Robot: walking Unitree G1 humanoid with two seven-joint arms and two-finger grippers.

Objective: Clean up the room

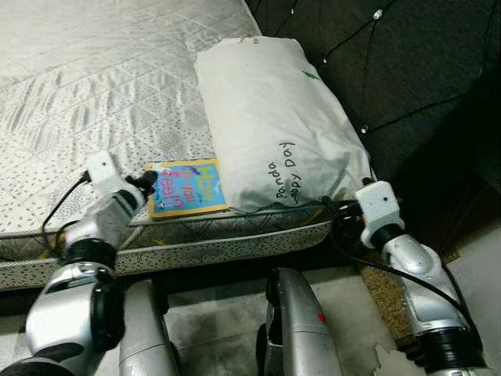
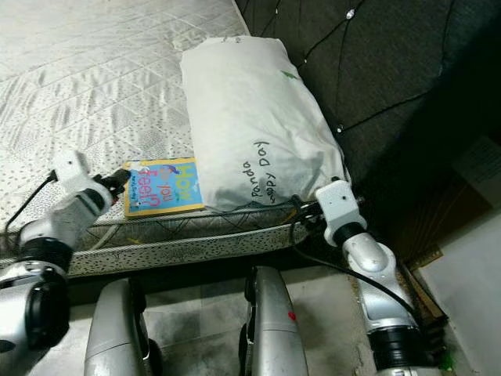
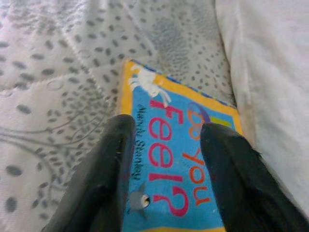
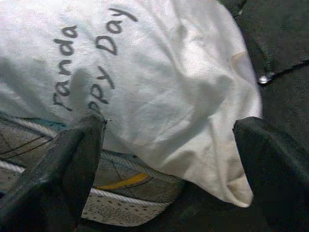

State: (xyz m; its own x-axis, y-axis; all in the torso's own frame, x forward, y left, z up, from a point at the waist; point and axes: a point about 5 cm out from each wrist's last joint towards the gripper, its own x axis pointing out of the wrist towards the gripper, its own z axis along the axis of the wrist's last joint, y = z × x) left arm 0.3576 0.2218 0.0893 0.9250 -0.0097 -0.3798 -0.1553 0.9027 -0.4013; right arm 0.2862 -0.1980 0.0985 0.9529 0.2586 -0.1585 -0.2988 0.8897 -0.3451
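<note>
Down at the near edge of the mattress, a colourful children's book lies flat, its blue cover with pink lettering facing up. It sits just beside the white pillow, which fills the mattress's near right corner against the dark tufted headboard; the pillow carries handwriting reading "Panda" and what looks like "Happy Day". The left gripper reaches over the mattress edge to the book's left side, its two black fingers spread narrowly apart above the cover; whether they touch it is hard to say. The right gripper hovers at the pillow's near right corner with its fingers held wide, the pillow's corner between them but not gripped. Below, the robot's silver legs stand on the floor beside the bed.
</note>
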